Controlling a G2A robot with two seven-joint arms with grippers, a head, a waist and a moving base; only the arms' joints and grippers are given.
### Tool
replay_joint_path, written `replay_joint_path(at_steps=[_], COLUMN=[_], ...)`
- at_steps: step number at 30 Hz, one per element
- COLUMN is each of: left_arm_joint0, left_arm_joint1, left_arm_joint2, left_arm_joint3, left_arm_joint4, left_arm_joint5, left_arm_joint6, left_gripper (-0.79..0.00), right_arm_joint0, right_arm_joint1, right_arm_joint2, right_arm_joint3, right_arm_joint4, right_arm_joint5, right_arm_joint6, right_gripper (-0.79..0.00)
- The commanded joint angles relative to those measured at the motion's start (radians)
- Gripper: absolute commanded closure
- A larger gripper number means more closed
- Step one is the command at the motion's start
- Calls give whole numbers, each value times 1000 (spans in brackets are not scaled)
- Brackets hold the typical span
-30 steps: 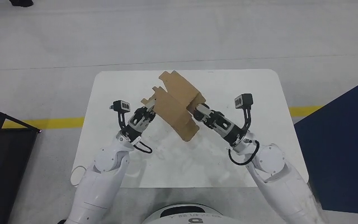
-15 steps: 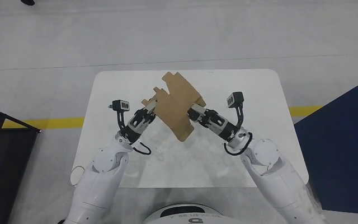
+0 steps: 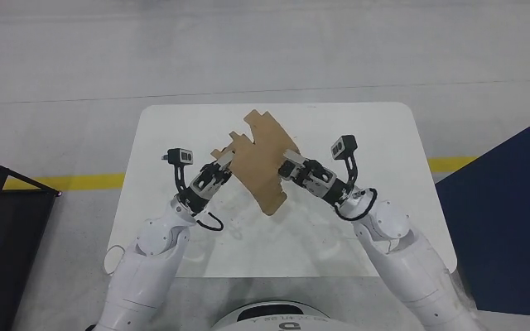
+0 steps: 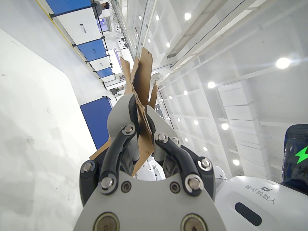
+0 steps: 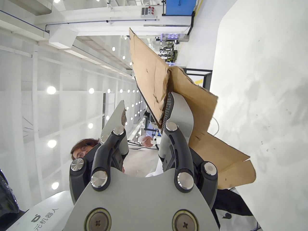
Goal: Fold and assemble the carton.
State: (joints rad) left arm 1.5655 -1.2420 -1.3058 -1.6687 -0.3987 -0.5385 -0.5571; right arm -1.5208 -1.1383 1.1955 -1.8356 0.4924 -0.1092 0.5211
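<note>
A flattened brown carton (image 3: pixel 261 161) is held up above the middle of the white table (image 3: pixel 381 240), tilted on a diagonal. My left gripper (image 3: pixel 217 174) is at its left edge, shut on a cardboard flap. In the left wrist view the gripper (image 4: pixel 142 118) pinches the carton (image 4: pixel 143 78) edge-on between both pads. My right gripper (image 3: pixel 290 165) is at the carton's right side. In the right wrist view this gripper (image 5: pixel 146 111) stands open, one finger (image 5: pixel 178 114) tucked between two panels of the carton (image 5: pixel 149 73) and the other finger (image 5: pixel 119 118) free.
The white table (image 5: pixel 264 73) has rounded corners and bare surface on all sides of the carton. A dark blue panel (image 3: pixel 497 223) stands off its right side, and a black frame (image 3: pixel 21 223) off its left.
My right arm has moved left, closer against the carton. The carton has closed up flatter and shifted a little toward the near edge. The left gripper kept its hold.
</note>
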Motion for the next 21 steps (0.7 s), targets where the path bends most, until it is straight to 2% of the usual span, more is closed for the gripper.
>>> replay_joint_path(at_steps=[1,7,14,16,17,21], left_arm_joint0=[-1,-4,-4,-5,-6,-9], left_arm_joint1=[0,3,5,6,6,7], left_arm_joint2=[-1,-1,12,14,14,9], left_arm_joint3=[1,7,8,7,8,12], left_arm_joint4=[0,25,73,84,87,107], left_arm_joint5=[-1,-5,-20,-20,-20,-18], left_arm_joint6=[-3,-22,-35,-35,-33,-12], left_gripper=[0,0,0,0,0,0], right_arm_joint0=[5,15,19,21,22,26], right_arm_joint1=[-3,-8,-10,-11,-11,-12], right_arm_joint2=[-6,1,1,0,0,2], right_arm_joint3=[5,14,24,26,28,30], right_arm_joint4=[27,90,83,84,86,84], right_arm_joint5=[-1,-3,10,11,11,8], right_arm_joint6=[2,-7,1,8,13,23], right_gripper=[-372,-354,-160,-28,0,0])
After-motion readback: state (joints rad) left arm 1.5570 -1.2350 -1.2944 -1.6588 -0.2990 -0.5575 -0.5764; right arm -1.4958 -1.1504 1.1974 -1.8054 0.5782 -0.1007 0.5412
